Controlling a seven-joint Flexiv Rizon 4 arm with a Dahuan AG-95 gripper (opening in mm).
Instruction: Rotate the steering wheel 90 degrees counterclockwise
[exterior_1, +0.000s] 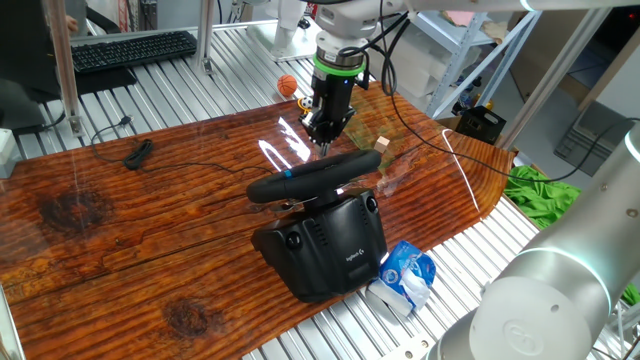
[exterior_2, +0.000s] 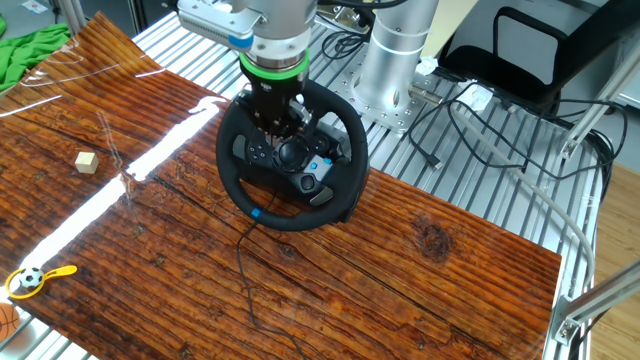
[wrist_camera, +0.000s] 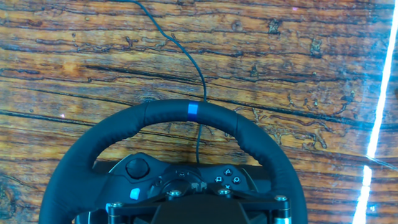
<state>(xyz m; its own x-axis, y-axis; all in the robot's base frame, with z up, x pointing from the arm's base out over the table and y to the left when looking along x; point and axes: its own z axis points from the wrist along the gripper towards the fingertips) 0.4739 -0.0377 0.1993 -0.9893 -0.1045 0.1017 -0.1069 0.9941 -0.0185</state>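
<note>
Being shown is one black padded steering wheel (exterior_2: 292, 156), its single blue stripe (wrist_camera: 193, 111) facing the table's middle; one closed, empty claw (exterior_1: 322, 143) is hovering above.

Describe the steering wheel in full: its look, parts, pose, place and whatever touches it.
The steering wheel is a black padded rim with a small blue stripe on it, around a hub of buttons. It sits tilted on a bulky black base with a white logo, standing at the edge of the wooden table. A thin black cable runs under the rim. The gripper hangs shut over the hub; contact is unclear.
</note>
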